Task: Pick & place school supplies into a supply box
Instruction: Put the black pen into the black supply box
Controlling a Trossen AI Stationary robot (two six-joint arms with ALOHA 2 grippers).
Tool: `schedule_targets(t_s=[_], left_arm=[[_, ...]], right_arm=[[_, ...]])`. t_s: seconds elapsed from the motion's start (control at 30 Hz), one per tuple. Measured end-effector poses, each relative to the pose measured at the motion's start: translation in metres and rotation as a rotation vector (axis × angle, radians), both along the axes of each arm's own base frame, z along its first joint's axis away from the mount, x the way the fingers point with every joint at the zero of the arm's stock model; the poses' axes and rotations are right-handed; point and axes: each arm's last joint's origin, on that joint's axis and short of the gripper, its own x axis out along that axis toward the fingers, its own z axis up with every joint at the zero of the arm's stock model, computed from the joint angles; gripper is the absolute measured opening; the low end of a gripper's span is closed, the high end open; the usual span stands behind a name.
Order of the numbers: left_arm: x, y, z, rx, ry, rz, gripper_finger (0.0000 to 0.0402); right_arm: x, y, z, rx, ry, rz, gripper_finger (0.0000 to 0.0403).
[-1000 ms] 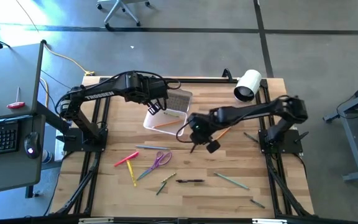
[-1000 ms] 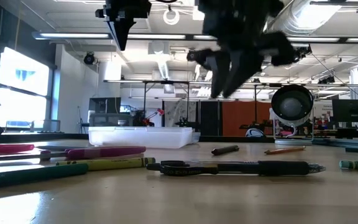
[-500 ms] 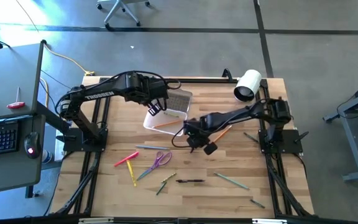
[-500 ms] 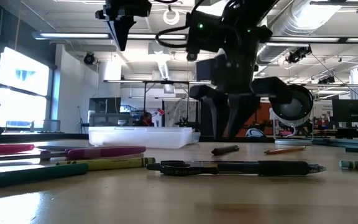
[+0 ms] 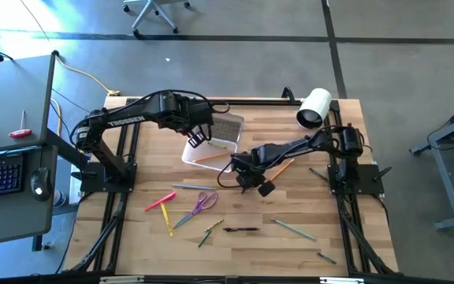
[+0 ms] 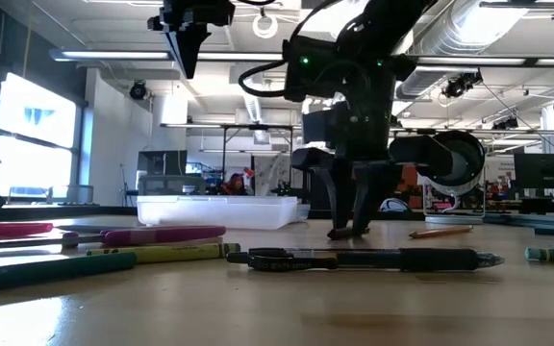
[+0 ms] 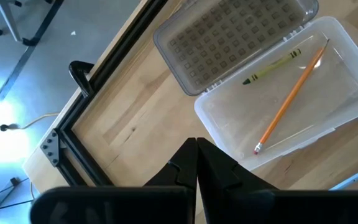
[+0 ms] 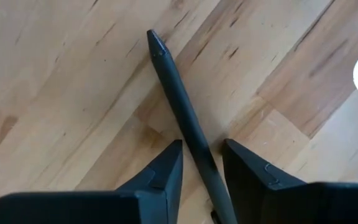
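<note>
Right claw (image 8: 202, 163) is lowered to the worktop (image 5: 290, 252), just beside the near right corner of the supply box (image 5: 211, 148). Its fingers (image 8: 160, 171) are spread and straddle a black pen (image 8: 185, 124) that lies flat on the wood; in the right wrist view the pen passes between the two fingertips, and I cannot tell whether either one touches it. In the low view the same claw (image 6: 346, 229) stands with its tips at the worktop surface, over the pen (image 6: 349, 232).

Left claw (image 7: 196, 163) is clenched on nothing, fingertips pressed together, and hangs above the far left side of the supply box (image 7: 284, 106). The box is open, with its ribbed lid (image 7: 235, 40) folded back flat. Inside lie an orange pencil (image 7: 291, 93) and a green crayon (image 7: 272, 65).

Remaining school supplies lie loose on the near half of the worktop: a pink marker (image 5: 160, 201), a yellow marker (image 5: 168, 219), purple-handled scissors (image 5: 203, 202), a second black pen (image 5: 241, 229) and a green pencil (image 5: 294, 229). A white cup (image 5: 314, 108) lies at the far right corner.
</note>
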Motion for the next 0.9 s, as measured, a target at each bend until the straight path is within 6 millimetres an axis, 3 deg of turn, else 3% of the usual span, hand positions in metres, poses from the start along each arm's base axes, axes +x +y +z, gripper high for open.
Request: schedule_targets(t_s=[0.23, 0.5, 0.7, 0.9], left_arm=[[0.000, 0.000, 0.000, 0.000, 0.001, 0.000, 0.0046], [0.000, 0.000, 0.000, 0.000, 0.002, 0.000, 0.0046], [0.000, 0.000, 0.000, 0.001, 0.002, 0.000, 0.0046], [0.000, 0.000, 0.000, 0.001, 0.002, 0.000, 0.0046]], right_arm=[[0.002, 0.001, 0.000, -0.025, -0.012, -0.013, 0.0012], [0.003, 0.013, 0.029, -0.100, 0.113, -0.040, 0.0030], [0.020, 0.021, 0.065, -0.122, 0.015, -0.024, 0.0010], [0.049, 0.010, 0.080, -0.282, -0.311, -0.091, 0.0020]])
